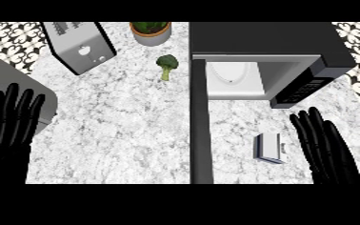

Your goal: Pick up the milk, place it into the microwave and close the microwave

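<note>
Upright — milk (270, 148) standing on its base

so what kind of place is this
Most likely a kitchen counter: a speckled white stone countertop holding a black microwave with its door open, a silver metal toaster and a green broccoli floret.

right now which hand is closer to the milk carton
Right. The right hand is just beside the milk carton, not touching; the left hand rests far across the counter.
</note>
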### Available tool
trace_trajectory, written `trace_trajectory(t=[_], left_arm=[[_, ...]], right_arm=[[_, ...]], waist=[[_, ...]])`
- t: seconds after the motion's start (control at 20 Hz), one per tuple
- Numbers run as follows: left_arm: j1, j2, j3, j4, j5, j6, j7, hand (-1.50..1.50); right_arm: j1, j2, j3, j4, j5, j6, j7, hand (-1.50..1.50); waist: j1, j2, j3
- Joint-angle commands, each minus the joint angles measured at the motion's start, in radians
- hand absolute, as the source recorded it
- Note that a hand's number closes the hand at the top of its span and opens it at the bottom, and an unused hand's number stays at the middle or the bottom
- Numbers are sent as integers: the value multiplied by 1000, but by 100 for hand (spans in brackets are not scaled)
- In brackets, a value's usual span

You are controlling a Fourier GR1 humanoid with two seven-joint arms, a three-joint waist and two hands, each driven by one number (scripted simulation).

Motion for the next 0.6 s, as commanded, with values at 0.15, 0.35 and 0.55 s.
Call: trace_trajectory(t=[0.15, 0.35, 0.55], left_arm=[[92, 8, 70, -45, 80, -74, -18, -150], [130, 45, 147, -109, 174, -111, 28, -150], [228, 9, 143, -169, 185, -159, 11, -150]], right_arm=[[80, 9, 15, -15, 66, -48, -38, -150], [132, -10, -44, 15, 16, -40, -44, -150], [194, -27, -24, 18, 24, -31, -88, -150]], waist=[[0, 1, 1], [2, 1, 1], [1, 0, 1]])
